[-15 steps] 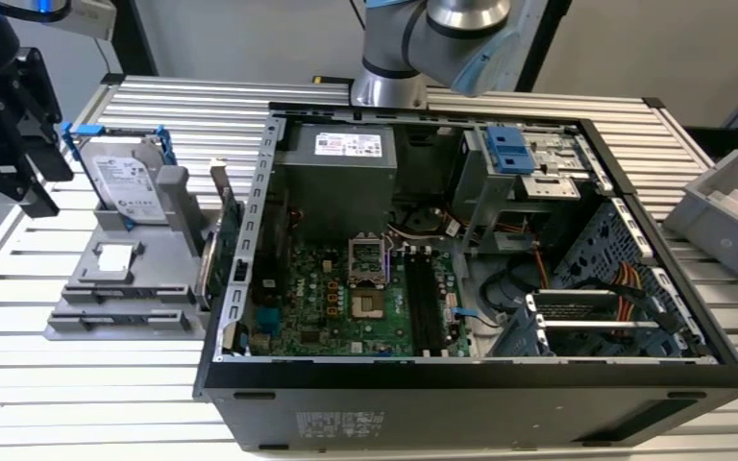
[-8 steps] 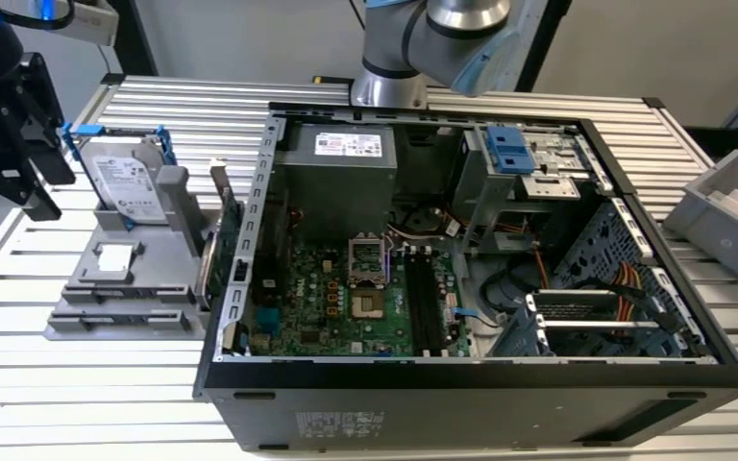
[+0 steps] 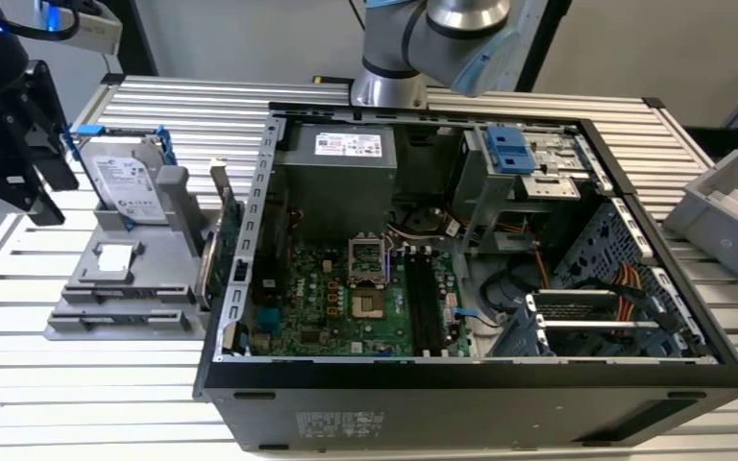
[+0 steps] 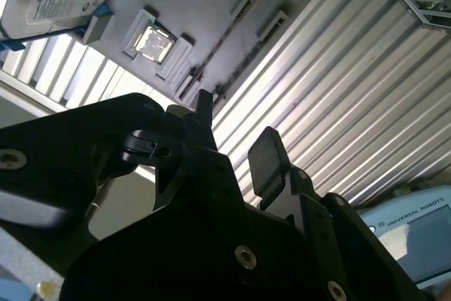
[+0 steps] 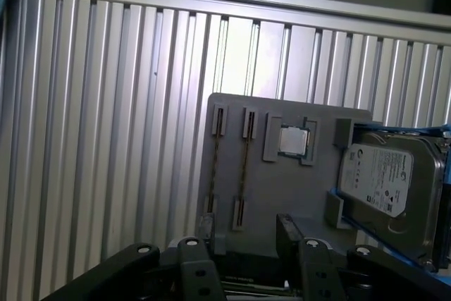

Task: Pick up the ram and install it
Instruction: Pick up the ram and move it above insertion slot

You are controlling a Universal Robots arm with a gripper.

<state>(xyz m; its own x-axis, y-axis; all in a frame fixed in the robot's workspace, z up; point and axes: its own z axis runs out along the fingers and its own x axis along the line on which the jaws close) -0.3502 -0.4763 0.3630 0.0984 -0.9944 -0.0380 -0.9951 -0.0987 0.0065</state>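
Hovering released and empty, the claw (image 5: 246, 230) would best centre squarely over the ram stick (image 5: 244, 170) just ahead before clenching

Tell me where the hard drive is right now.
The hard drive stands on edge in the grey holder tray, at the exterior view's left of the open computer case.
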